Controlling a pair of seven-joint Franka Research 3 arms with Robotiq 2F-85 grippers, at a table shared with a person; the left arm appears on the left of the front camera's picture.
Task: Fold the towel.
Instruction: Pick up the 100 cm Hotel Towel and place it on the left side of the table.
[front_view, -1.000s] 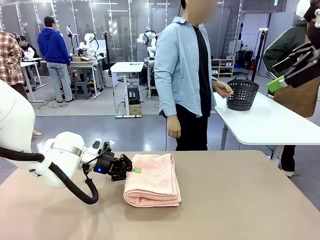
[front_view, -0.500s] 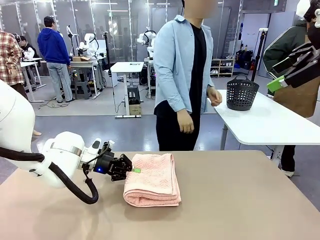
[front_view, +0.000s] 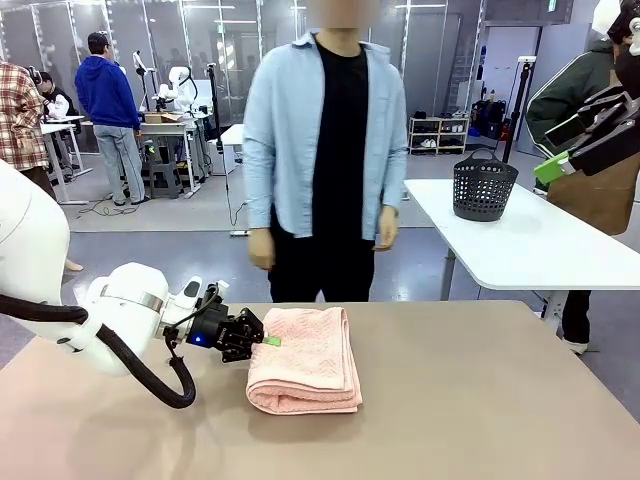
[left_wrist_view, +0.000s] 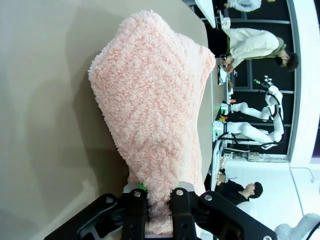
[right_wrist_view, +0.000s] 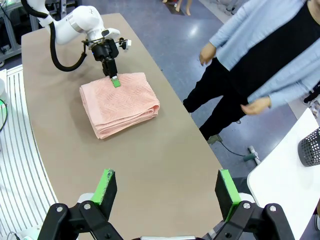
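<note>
The salmon-pink towel (front_view: 305, 358) lies folded into a thick stack on the tan table (front_view: 480, 400), also seen in the left wrist view as the towel (left_wrist_view: 155, 110) and from above as the towel (right_wrist_view: 120, 102). My left gripper (front_view: 268, 341) is shut on the towel's left edge, its fingers (left_wrist_view: 135, 212) pinching the terry cloth. My right gripper (right_wrist_view: 167, 186) hangs high over the table's right side, open and holding nothing, well away from the towel.
A person in a light blue shirt (front_view: 325, 150) stands at the table's far edge, hands down at the sides. A dark perforated basket (front_view: 485, 185) sits on a white side table (front_view: 530, 245) at the right. Another person stands at far right.
The person has turned from the white side table and stepped left to face my table. Towel and both grippers have not moved.
</note>
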